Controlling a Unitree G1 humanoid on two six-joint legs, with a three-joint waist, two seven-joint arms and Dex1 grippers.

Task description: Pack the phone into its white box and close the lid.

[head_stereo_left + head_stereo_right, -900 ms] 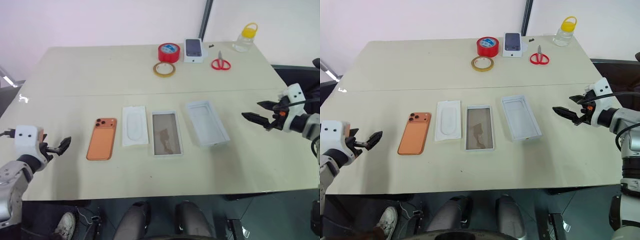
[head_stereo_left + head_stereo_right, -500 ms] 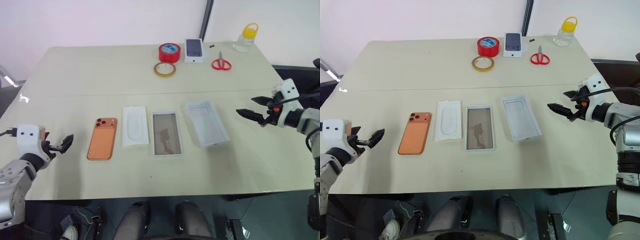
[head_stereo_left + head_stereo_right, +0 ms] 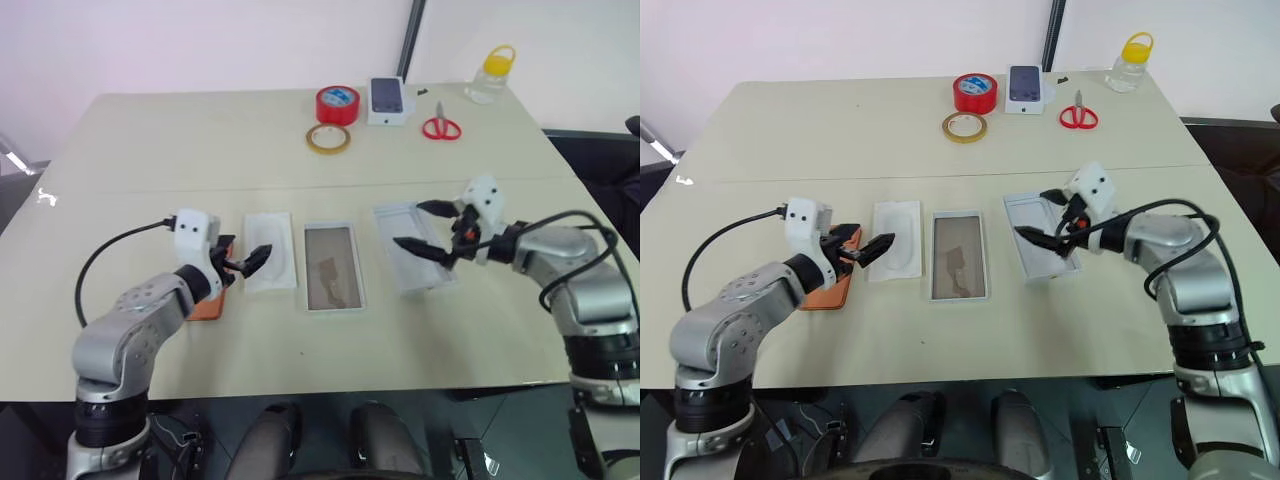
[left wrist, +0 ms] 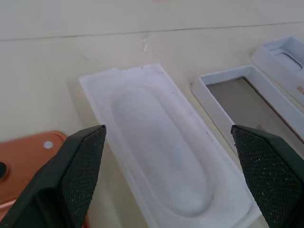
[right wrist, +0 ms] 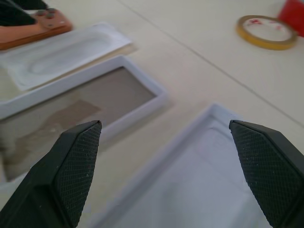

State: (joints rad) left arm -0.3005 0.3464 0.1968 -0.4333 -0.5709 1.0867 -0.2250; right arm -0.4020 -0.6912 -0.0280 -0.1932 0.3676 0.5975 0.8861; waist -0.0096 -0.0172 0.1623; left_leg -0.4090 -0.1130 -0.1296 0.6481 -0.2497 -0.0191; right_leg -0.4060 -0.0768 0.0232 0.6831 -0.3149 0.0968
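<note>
My left gripper (image 3: 243, 262) is wide open and holds nothing. It hangs over the near end of a flat white insert (image 3: 271, 252) with a long round dip in it. The phone (image 3: 827, 288) lies flat on the table (image 3: 200, 140) just under my left wrist. It is orange with rounded corners, and my arm hides most of it. My right gripper (image 3: 424, 227) is wide open too, and empty. It hangs over the lid (image 3: 1040, 240), which lies open side up, deep and plain white inside. Between the insert and the lid lies the white box (image 3: 333, 267), a shallow tray with a brown-grey floor.
</note>
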